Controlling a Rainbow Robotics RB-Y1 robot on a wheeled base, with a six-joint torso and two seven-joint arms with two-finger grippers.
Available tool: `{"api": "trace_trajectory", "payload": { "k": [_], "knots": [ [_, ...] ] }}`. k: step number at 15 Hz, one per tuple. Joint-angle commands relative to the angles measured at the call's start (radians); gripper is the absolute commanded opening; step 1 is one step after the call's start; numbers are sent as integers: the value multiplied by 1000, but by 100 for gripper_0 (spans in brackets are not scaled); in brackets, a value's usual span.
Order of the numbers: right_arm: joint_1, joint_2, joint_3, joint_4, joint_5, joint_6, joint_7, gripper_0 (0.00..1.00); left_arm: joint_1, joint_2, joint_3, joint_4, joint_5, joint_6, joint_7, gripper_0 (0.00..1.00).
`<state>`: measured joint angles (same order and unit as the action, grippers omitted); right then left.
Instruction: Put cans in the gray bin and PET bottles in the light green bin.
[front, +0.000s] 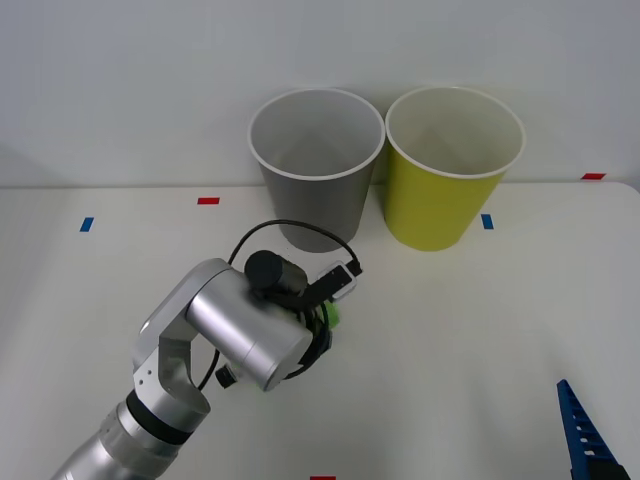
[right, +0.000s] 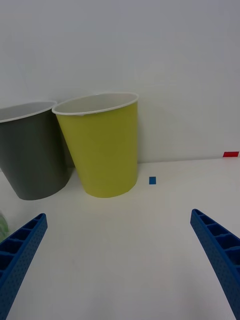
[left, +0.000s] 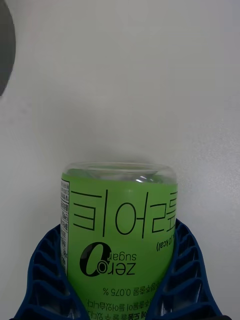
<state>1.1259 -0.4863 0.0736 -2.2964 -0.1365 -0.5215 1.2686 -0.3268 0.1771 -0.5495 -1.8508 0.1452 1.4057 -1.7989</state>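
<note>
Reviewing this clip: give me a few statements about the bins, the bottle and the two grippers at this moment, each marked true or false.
1. The left gripper has its fingers closed around the green-labelled PET bottle. True.
2. The bottle is already inside the light green bin. False: it is in the left gripper, over the table in front of the gray bin.
3. The gray bin stands to the left of the light green bin in the front view. True.
4. The right gripper grips a can. False: its fingers are open and hold nothing, low at the table's right.
5. Both bins lie tipped over. False: both stand upright, side by side.
</note>
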Motion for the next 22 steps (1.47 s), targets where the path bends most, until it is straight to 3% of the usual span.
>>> {"api": "trace_trajectory", "payload": {
  "k": [1,7,10,16,22],
  "knots": [
    [0,0,0,0,0,0,0,100,66,64,-4,-137,-1,-47,50,0],
    [0,0,0,0,0,0,0,100,226,237,20,-561,8,-90,225,0],
    [0,0,0,0,0,0,0,100,321,256,148,-711,113,-119,222,0],
    [0,0,0,0,0,0,0,100,341,265,341,-755,277,-198,208,0],
    [0,0,0,0,0,0,0,100,311,182,542,-767,482,-206,173,0]
  ]
}}
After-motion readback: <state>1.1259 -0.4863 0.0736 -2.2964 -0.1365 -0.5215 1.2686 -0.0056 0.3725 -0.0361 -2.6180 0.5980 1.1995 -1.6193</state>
